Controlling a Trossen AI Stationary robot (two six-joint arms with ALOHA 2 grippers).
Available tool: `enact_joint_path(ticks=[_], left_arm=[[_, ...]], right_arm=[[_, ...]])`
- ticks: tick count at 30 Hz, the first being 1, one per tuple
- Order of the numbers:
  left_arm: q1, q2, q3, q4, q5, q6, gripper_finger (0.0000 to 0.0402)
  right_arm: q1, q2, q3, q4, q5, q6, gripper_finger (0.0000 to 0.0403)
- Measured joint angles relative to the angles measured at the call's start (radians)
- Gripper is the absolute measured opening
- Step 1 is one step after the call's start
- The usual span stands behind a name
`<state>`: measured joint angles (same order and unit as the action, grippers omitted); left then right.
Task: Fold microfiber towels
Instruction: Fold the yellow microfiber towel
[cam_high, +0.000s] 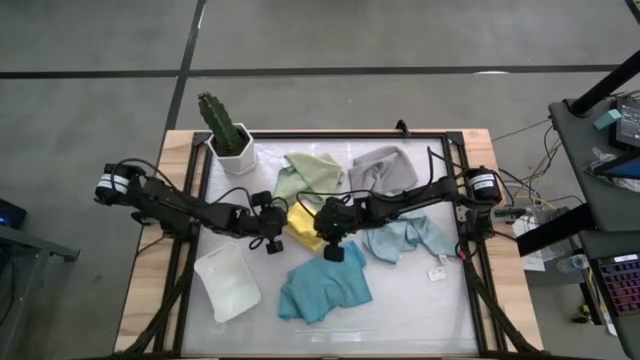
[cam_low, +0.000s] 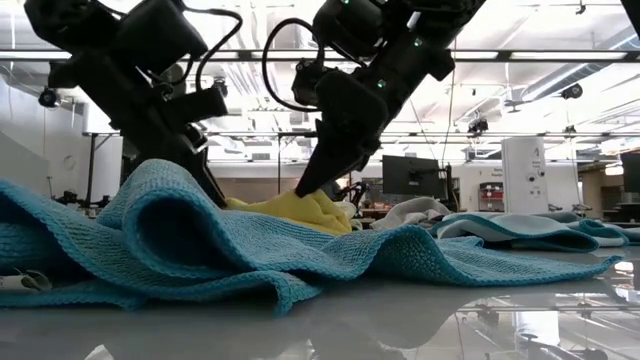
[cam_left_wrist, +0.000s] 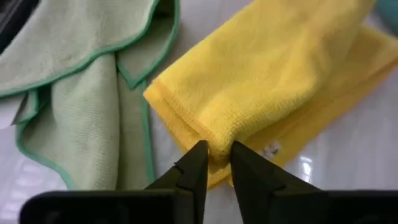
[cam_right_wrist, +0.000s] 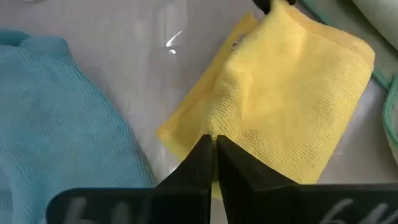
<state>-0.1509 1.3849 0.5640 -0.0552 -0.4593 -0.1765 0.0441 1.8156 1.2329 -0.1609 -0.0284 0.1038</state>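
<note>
- The yellow square microfiber towel (cam_high: 303, 226) lies near the middle of the table, bunched into a loose fold, between the sage green microfiber towel (cam_high: 310, 172) and the teal microfiber towel (cam_high: 326, 290).
- The left gripper (cam_left_wrist: 214, 163) has its fingers pinched on one folded edge of the yellow towel; a ridge of cloth sits between the tips.
- The right gripper (cam_right_wrist: 213, 151) has its fingers pressed together on the opposite edge of the same towel, with a thin layer of fabric caught between them.
- To do this fold well, I judge that both grips should rise together and level, so the cloth hangs flat and does not twist; one edge should then be carried over to meet the other squarely.
- The left pinch looks shallow, so a quick pull could let the cloth slip out.
- The green-trimmed sage towel lies just beside the yellow one and should not be dragged along.
- The grey microfiber towel (cam_high: 385, 170) and the pale blue microfiber towel (cam_high: 408, 238) lie crumpled on the right side.
- A white rectangular tray (cam_high: 227, 283) sits at the left front, and a green potted cactus in a white pot (cam_high: 228, 135) at the far left corner.
- The glossy white table top (cam_high: 420, 305) reflects the ceiling lights.
- Beyond it the low view shows an open workshop with monitors, and no person.
</note>
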Motion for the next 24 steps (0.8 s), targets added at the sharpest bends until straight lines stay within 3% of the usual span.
enact_joint_path(ticks=[14, 24], left_arm=[[-0.001, -0.127, -0.001, -0.152, 0.035, -0.026, 0.0048], [-0.001, -0.140, 0.022, -0.271, 0.039, -0.029, 0.0144]], right_arm=[[0.000, 0.032, 0.000, 0.139, -0.085, 0.023, 0.0009], [0.000, 0.065, 0.000, 0.220, -0.138, 0.054, 0.0009]])
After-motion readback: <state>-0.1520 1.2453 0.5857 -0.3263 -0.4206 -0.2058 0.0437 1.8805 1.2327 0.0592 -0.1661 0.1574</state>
